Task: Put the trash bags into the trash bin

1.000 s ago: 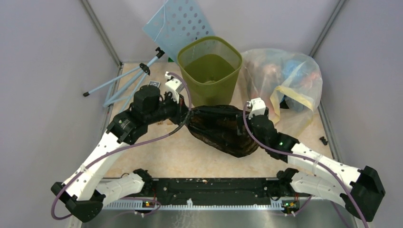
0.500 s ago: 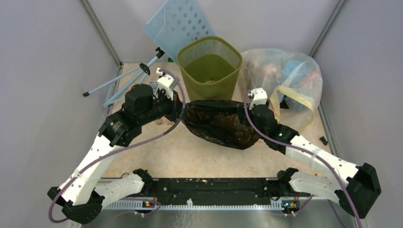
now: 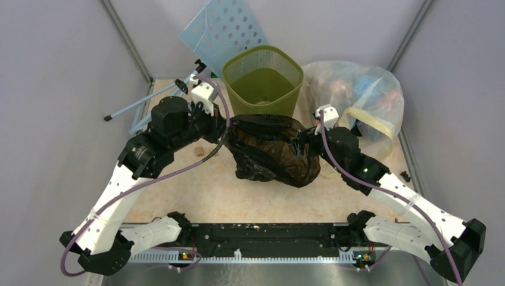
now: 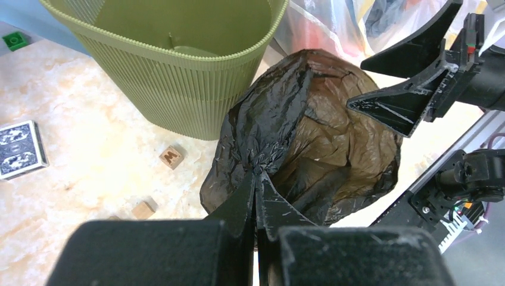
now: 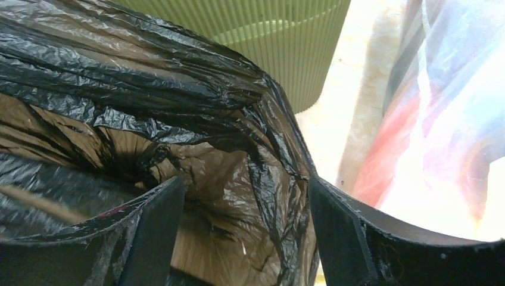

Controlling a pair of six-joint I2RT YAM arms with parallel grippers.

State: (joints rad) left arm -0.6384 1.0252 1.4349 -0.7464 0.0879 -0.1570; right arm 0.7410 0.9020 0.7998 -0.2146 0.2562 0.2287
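Your left gripper (image 4: 255,189) is pinched tight on a bunched fold of the thin, glossy, crinkled black trash bag (image 3: 268,152), just in front of the ribbed, tapering olive-green trash bin (image 3: 262,83). Your right gripper (image 5: 245,182) is spread wide.

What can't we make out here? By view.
Top external: trash bin base, hidden behind the trash bag.
Top external: clear bag contents, blurred by its film.
Right wrist: whether the right gripper touches the bag; folds lie behind one finger.
Left wrist: card box, cut by the left edge.
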